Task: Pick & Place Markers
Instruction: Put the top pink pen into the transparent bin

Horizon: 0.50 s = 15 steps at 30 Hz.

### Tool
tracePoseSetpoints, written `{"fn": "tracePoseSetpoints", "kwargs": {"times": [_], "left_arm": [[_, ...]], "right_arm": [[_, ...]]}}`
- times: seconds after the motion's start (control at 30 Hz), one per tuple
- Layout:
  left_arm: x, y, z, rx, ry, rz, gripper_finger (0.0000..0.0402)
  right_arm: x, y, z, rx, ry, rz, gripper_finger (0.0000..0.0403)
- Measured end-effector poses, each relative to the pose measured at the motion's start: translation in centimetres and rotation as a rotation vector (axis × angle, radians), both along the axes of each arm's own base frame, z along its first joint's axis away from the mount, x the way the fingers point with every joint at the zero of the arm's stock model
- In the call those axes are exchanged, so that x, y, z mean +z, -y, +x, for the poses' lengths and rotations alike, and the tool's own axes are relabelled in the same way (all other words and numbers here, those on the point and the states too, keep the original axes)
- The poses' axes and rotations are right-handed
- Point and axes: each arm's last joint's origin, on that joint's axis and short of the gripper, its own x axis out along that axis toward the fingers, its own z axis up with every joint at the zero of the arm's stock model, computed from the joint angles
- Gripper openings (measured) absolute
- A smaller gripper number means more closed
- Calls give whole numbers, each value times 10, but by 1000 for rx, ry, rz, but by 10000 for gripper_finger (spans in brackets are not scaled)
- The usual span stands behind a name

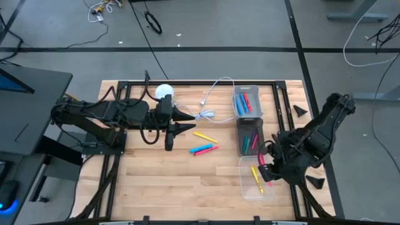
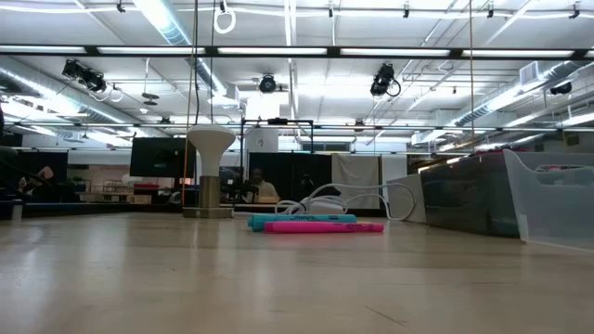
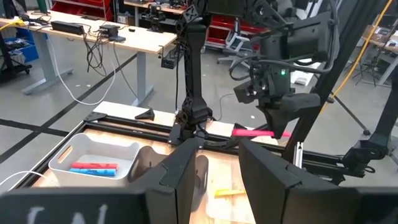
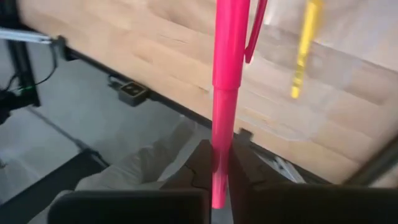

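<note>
My right gripper (image 1: 267,170) hangs over the near clear bin (image 1: 245,187), shut on a pink marker (image 4: 229,74). In that bin lies a yellow marker (image 4: 303,50). My left gripper (image 1: 187,122) is open at mid-table, high up, with nothing between its fingers. On the wood lie a yellow marker (image 1: 205,136) and, side by side, a blue marker (image 2: 297,219) and a pink marker (image 2: 325,227). The dark bin (image 1: 240,128) holds pink and green markers. The far clear bin (image 1: 235,101) holds blue and red ones. My right gripper pinches the pink marker between its two fingers near one end of the barrel (image 4: 221,163). The fingers come from above, slanting down. The marker sticks out beyond the fingertips, lifted clear above the near bin, and lies about level in the left wrist view (image 3: 252,132).
A white cable (image 1: 212,103) loops at the back of the table beside a white round-topped stand (image 1: 164,91). The three bins stand in a row at the right. A black frame (image 1: 187,82) borders the wooden top. Bare wood lies at the front left.
</note>
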Motion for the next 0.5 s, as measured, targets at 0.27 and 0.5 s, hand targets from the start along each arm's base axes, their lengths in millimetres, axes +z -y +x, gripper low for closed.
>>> {"fn": "tracePoseSetpoints", "kwargs": {"times": [0.27, 0.5], "left_arm": [[-1, 0, 0, -4, -11, 2, 128], [-3, 0, 0, -4, -30, 6, 128]], "right_arm": [[-3, -6, -14, -44, -83, 9, 15], [-18, -13, -6, -56, -142, -56, 15]]}}
